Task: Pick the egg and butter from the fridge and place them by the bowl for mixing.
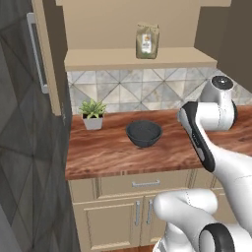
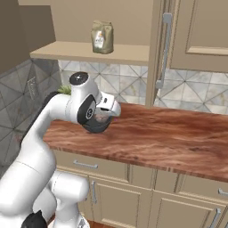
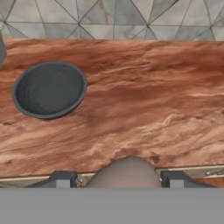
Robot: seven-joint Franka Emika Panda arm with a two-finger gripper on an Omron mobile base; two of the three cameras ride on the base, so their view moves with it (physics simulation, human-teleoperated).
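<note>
In the hand view the egg (image 3: 127, 171), a brownish-grey rounded ball, sits between my gripper's (image 3: 118, 179) two dark fingertips (image 3: 63, 178), which are shut on it above the wooden counter's front edge. The dark grey bowl (image 3: 49, 89) stands on the counter (image 3: 148, 109), ahead and to the left of the egg. The left base view has the bowl (image 1: 143, 133) mid-counter, with my arm bent over the counter's right part. The right base view has the bowl (image 2: 95, 128) mostly hidden behind my wrist. A grey tiled wall fills the left side. The butter is out of view.
A small potted plant (image 1: 92, 114) stands left of the bowl near the tiled wall. A paper bag (image 1: 147, 41) sits on the shelf above. A tall cabinet (image 2: 191, 35) with a bar handle hangs over the counter's right stretch. Drawers and cabinet doors run below the counter.
</note>
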